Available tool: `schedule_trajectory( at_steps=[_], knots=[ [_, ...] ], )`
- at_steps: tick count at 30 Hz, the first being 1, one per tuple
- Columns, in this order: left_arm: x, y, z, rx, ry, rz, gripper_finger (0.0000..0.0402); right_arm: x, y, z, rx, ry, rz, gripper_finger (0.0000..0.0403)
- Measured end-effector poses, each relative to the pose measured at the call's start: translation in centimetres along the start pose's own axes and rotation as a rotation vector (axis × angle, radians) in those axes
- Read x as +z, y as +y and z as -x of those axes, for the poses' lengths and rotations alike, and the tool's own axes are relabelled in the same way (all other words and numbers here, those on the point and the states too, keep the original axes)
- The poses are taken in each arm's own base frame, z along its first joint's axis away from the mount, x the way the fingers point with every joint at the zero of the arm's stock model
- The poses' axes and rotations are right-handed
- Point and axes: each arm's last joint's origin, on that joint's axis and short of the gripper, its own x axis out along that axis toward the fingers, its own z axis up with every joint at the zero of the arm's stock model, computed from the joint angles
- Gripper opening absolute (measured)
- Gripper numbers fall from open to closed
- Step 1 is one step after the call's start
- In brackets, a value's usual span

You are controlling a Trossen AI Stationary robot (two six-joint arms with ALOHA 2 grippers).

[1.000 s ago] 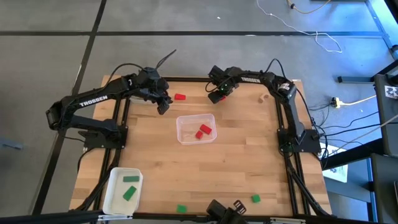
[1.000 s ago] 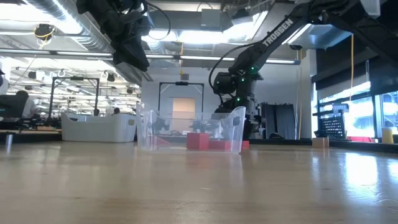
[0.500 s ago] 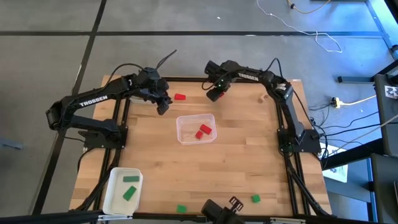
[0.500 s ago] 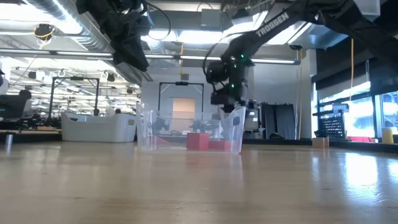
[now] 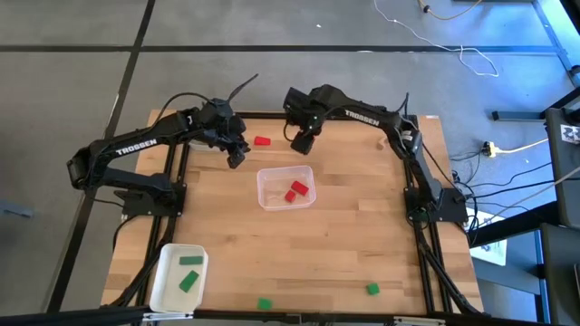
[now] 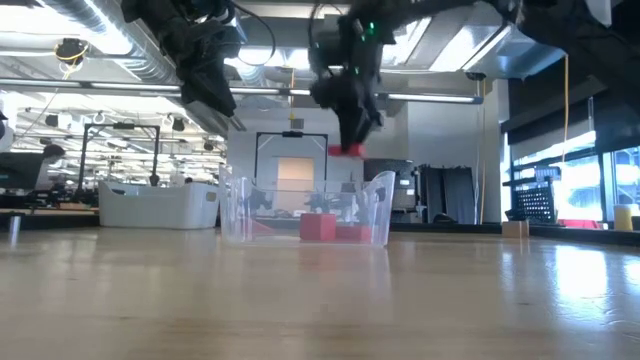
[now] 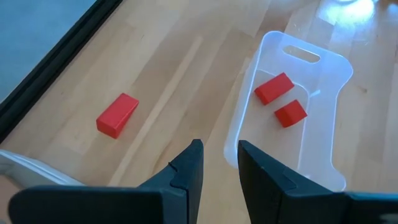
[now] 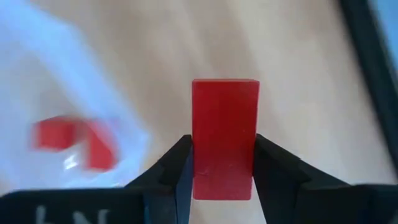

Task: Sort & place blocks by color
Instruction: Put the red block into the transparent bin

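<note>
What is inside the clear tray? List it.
The clear tray holds two red blocks, side by side, best seen in the left wrist view. Nothing else shows inside. A third red block is clamped in the right gripper, not yet in the tray.

Two blocks (image 5: 294,191) lie in the central tray (image 5: 272,200); another block (image 5: 263,141) lies behind it.

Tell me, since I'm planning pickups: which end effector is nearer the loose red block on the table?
Left. The left end effector hovers beside the red block; the right end effector is farther.
</note>
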Motion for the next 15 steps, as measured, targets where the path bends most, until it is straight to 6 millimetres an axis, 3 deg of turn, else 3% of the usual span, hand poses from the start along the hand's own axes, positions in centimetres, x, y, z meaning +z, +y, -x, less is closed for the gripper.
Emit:
schedule_trajectory(
  at_steps=[9,15],
  knots=[
    [0.0,0.0,0.0,0.001,0.0,-0.04,0.0091,-0.7,6.4,1.6,0.25,0.008,0.262,0.0128],
    [0.0,0.0,0.0,0.001,0.0,-0.043,0.0091,-1.1,7.0,0.0,0.276,0.036,0.368,0.0128]
  ],
)
